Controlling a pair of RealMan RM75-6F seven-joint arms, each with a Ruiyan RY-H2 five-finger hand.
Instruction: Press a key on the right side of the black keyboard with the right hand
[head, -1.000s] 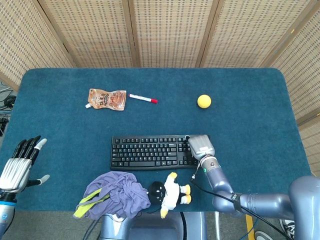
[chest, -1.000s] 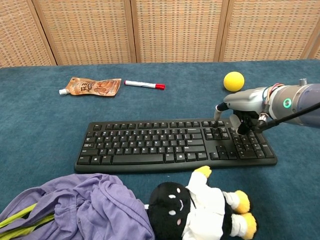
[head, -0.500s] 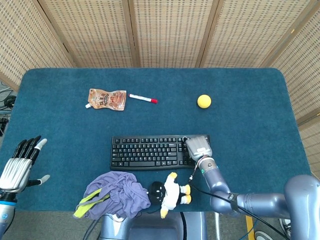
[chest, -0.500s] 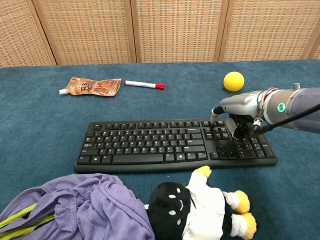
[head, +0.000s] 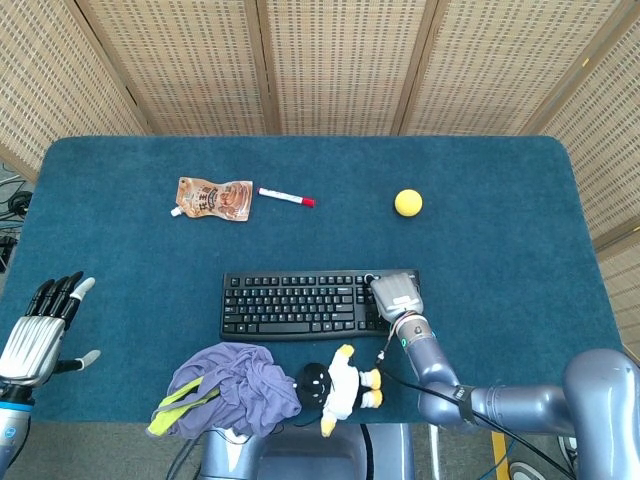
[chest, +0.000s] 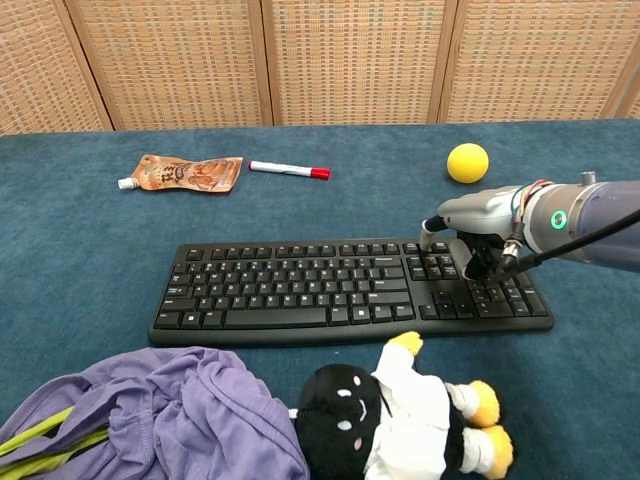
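Since a second ago your right hand (chest: 478, 236) has barely moved over the black keyboard (chest: 340, 288), staying over the left part of the number pad; nothing else on the blue table (head: 500, 250) has shifted, and your left hand (head: 38, 325) sits where it was at the lower left edge of the head view. The keyboard lies across the lower middle of both views, and your right hand is over its right end, covering most of that end in the head view (head: 396, 294). In the chest view the hand's fingers are curled down under the palm, with dark fingertips (chest: 472, 262) reaching the keys at the upper left of the number pad; whether a key is actually depressed cannot be told. It holds nothing. Your left hand is spread, fingers apart, gripping nothing, well away from the keyboard. Just below the keyboard, at the bottom of the frame, lie a crumpled purple cloth (chest: 170, 420) and, beside it on the right, a plush toy (chest: 400, 410) whose yellow tip nearly touches the keyboard's front edge. In the upper left sits a brown pouch (head: 212, 198) with a red-capped marker (head: 285, 196) just to its right, and a yellow ball (chest: 467, 162) rests above the keyboard's right end, apart from your hand.
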